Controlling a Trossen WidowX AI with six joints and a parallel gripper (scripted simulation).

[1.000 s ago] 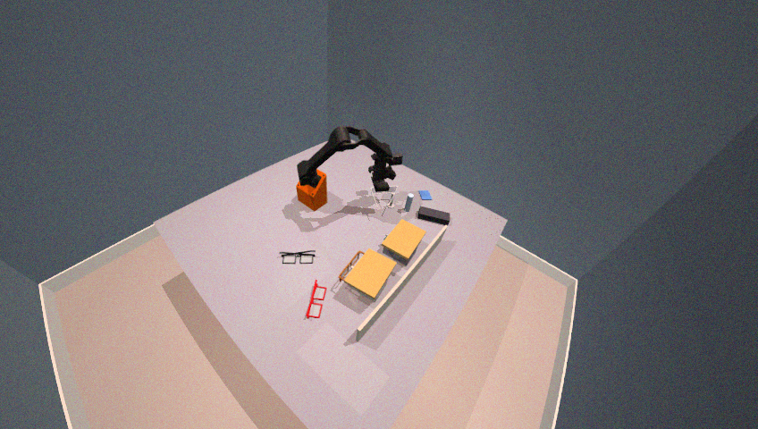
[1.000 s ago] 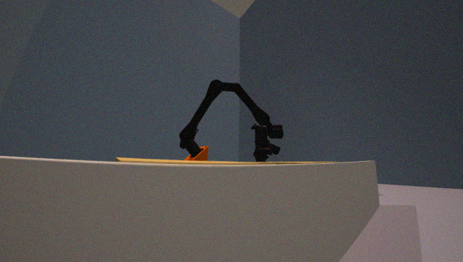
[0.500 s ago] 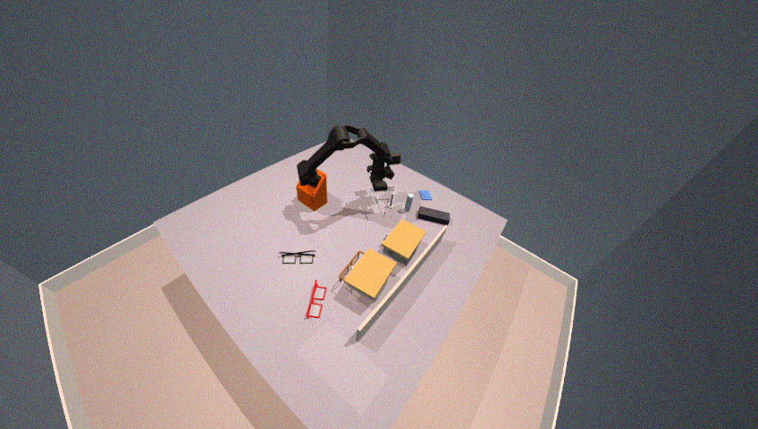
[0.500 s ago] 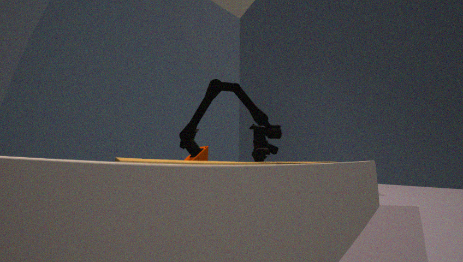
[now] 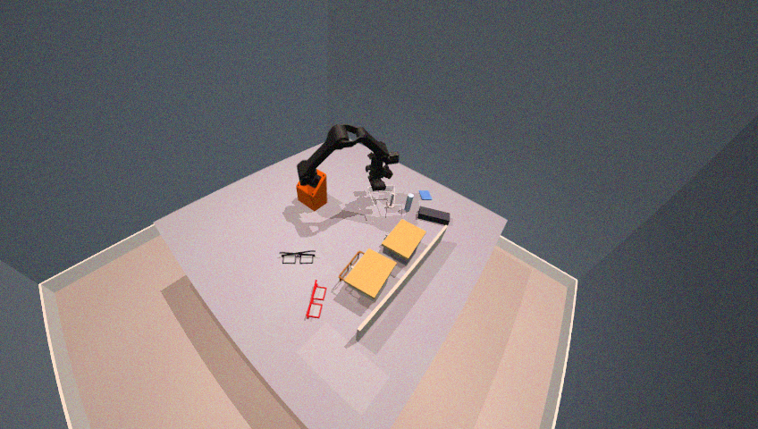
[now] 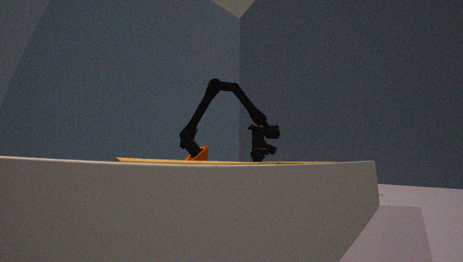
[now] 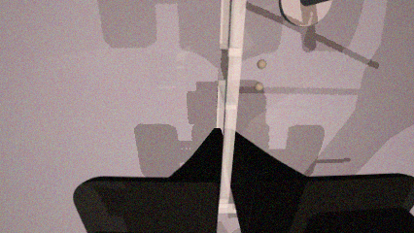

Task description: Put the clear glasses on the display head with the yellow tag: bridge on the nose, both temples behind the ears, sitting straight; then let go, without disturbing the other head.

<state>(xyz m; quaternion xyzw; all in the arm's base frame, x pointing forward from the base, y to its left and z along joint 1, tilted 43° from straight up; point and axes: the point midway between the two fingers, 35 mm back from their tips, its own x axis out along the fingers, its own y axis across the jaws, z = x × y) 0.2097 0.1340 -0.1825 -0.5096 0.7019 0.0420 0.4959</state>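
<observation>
My gripper [image 5: 378,187] [image 7: 222,135] is shut on the clear glasses [image 5: 395,189] [image 7: 233,73]. Their pale frame runs between the fingers in the wrist view, and thin temples show below it in the top view. Two display heads with flat orange-yellow tops, a farther head [image 5: 404,239] and a nearer head [image 5: 370,272], stand right of and below the gripper in the top view. Brown glasses [image 5: 342,272] are at the nearer head's front. I cannot tell which head bears the yellow tag. The gripper's tips are hidden behind the edge in the exterior view.
A small post stand [image 5: 391,200] and a blue-grey cylinder [image 5: 408,202] stand close by the held glasses. A black box [image 5: 433,214] and a blue pad [image 5: 425,195] lie beyond. A long low wall [image 5: 402,283] runs behind the heads. Black glasses [image 5: 298,254] and red glasses [image 5: 314,298] lie left.
</observation>
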